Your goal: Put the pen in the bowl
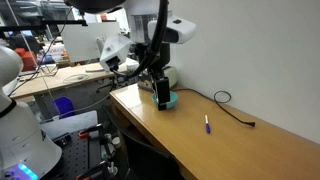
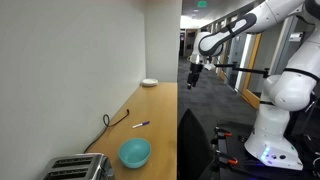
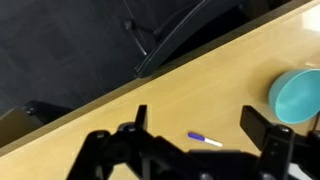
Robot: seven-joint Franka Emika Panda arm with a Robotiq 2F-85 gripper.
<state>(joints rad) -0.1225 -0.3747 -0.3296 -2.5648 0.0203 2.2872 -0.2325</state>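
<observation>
Claw: black two-finger Robotiq gripper (image 3: 200, 125), fingers (image 3: 262, 126) spread wide, nothing held; hangs in the air clear of the table.
Pen: short thin purple-blue pen with a whitish end (image 3: 205, 139), flat on the tabletop. In the wrist view it shows in the gap between the two fingers, untouched.
Bowl: small round teal plastic bowl (image 3: 298, 95), upright on the table. The pen lies outside it, apart.
Overlap: in an exterior view the claw (image 1: 160, 90) partly hides the bowl.
Toaster: silver boxy toaster (image 2: 78, 168), just beside the bowl, against the wall.
Cable: thin black cable with a looped end (image 2: 110, 120), on the table near the wall.
Surface: long light wooden tabletop (image 2: 160, 100) running along a plain white wall (image 2: 70, 60).
Room: white robot base (image 2: 270, 130) beside the table, black chair base (image 3: 150, 45) on dark floor, office space behind.
</observation>
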